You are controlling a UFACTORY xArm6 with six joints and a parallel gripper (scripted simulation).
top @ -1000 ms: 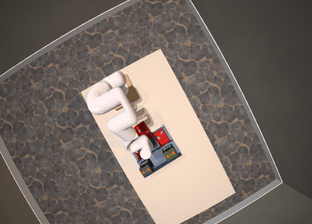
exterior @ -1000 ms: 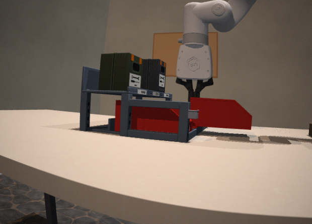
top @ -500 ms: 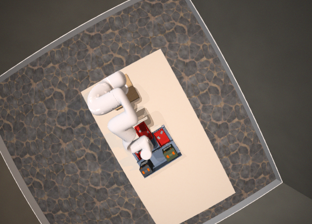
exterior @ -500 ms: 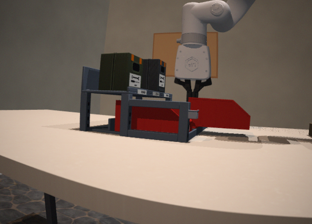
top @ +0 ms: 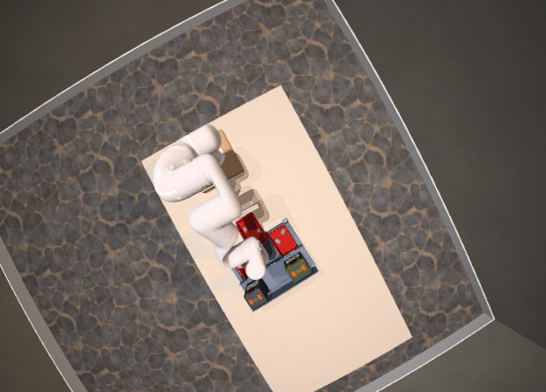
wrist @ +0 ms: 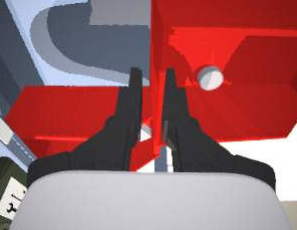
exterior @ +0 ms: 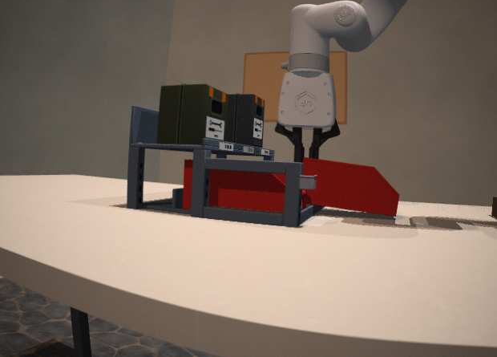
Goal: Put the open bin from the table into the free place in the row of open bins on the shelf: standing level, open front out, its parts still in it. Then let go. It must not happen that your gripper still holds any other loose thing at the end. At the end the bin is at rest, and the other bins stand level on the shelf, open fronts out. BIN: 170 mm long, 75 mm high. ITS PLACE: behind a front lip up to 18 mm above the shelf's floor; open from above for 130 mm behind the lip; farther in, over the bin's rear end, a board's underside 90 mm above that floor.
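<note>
The red open bin [exterior: 349, 184] lies tilted, its rear end up at the grey shelf's front lip [exterior: 307, 180] and its open front low near the table. It sticks out of the middle place in the row and also shows in the top view [top: 251, 228]. A grey round part [wrist: 210, 78] lies inside it. My gripper [wrist: 151, 84] points straight down over the bin's rear part. Its fingers stand slightly apart on either side of the bin's thin red rear wall [wrist: 154, 106], with small gaps. It also shows in the side view [exterior: 306, 153].
Another red bin [top: 282, 240] [exterior: 216, 184] with grey parts stands on the shelf, and a third red bin [top: 240, 270] peeks out under my wrist. A green box [exterior: 188, 113] and a black box [exterior: 247, 119] stand on the upper board. An orange panel [exterior: 264, 79] stands behind.
</note>
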